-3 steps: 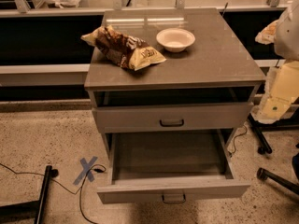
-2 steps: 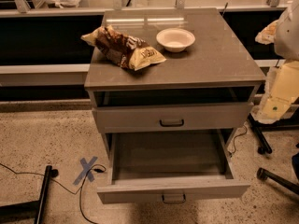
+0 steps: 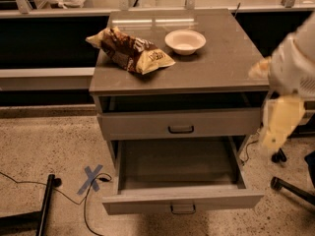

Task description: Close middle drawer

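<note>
The gripper (image 3: 279, 124), blurred so its open or closed state cannot be told, hangs off the right side of the cabinet (image 3: 221, 77), above and right of the middle drawer (image 3: 142, 203), pulled far out and empty, likely light, rigid and free-sliding: a flat push on its front beside the loop handle (image 3: 183, 209) should suffice

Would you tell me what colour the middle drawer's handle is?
The handle is dark, seen in camera view; the tool hovers right of the cabinet.
</note>
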